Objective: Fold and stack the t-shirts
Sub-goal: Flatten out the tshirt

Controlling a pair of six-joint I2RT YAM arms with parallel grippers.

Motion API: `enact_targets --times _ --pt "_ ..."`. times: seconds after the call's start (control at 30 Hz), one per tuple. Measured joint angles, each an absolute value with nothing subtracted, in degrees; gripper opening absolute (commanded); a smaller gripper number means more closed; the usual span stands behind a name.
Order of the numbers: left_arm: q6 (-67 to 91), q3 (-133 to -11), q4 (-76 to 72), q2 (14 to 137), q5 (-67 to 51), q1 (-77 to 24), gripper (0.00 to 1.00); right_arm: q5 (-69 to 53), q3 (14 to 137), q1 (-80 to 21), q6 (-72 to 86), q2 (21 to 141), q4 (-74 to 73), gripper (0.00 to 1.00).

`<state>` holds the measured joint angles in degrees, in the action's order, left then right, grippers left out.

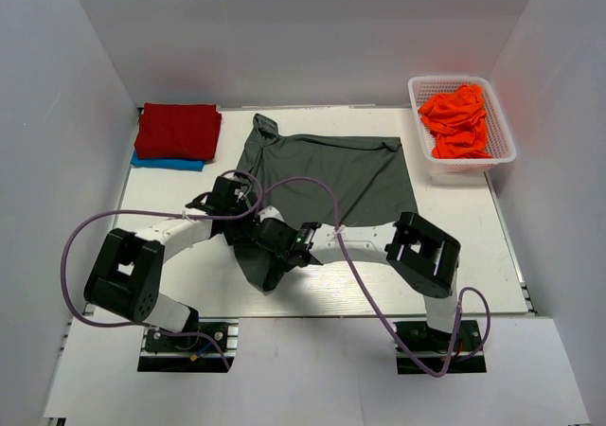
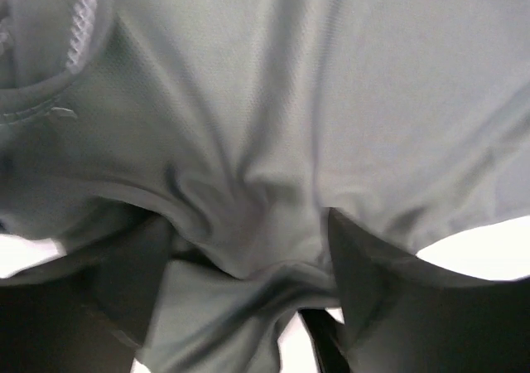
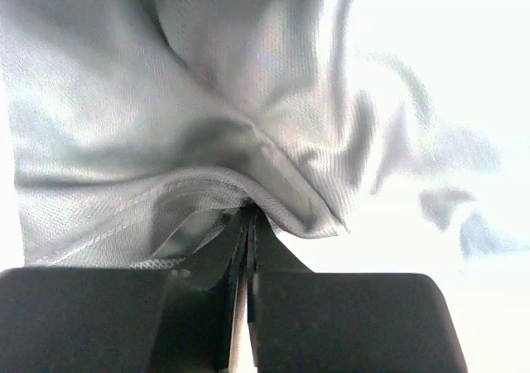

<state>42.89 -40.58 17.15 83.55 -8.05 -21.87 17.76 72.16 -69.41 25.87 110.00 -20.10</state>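
A white plastic lattice basket [image 1: 500,123] sits at the far right corner of the table [image 1: 492,275], heaped with crumpled orange t-shirts [image 1: 457,118]. Far to the left of the basket, along the same far edge, a folded red t-shirt [image 1: 178,130] lies on a folded blue t-shirt [image 1: 166,164], of which only a strip at the near edge shows. Purple cables [image 1: 76,246] loop off both arms; one arcs over the cloth left of the basket, and the two arms cross over its near corner and hide it from above. The charcoal-grey t-shirt [image 1: 331,170] lies just left of the basket, close to it but apart, spread mostly flat, with its collar end pointing to the left and its near-left part drawn into a bunch away from the basket. The right gripper [image 3: 248,215] is at that bunch, its fingers pressed together on a stitched hem of the shirt, with cloth folded up above them. The left gripper [image 2: 248,218] is close beside it, slightly farther from the basket, fingers spread wide with a raised ridge of the same cloth between them. Whether its pads touch the fabric is hard to say. The cloth is a fine, slightly shiny mesh knit, softly creased, and the ribbed collar shows at the upper left of the left wrist view.
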Motion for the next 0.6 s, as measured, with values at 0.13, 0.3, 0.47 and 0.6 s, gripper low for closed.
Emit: enact_targets --times 0.13,0.3,0.47,0.6 --pt "44.12 -41.98 17.47 86.04 -7.25 -21.82 0.64 17.82 68.66 -69.41 27.27 106.8 -22.44 0.0" --pt "44.66 -42.54 18.06 86.83 -6.48 -21.85 0.6 15.77 62.48 -69.36 28.6 99.61 -24.36 0.0" --pt "45.06 -42.81 19.0 86.91 -5.82 -21.87 0.59 10.5 56.27 -69.41 31.11 91.18 -24.91 0.0" --pt "45.12 -42.94 19.42 86.89 -5.48 -21.87 0.59 6.76 49.52 -69.45 34.59 85.32 -25.1 0.21"
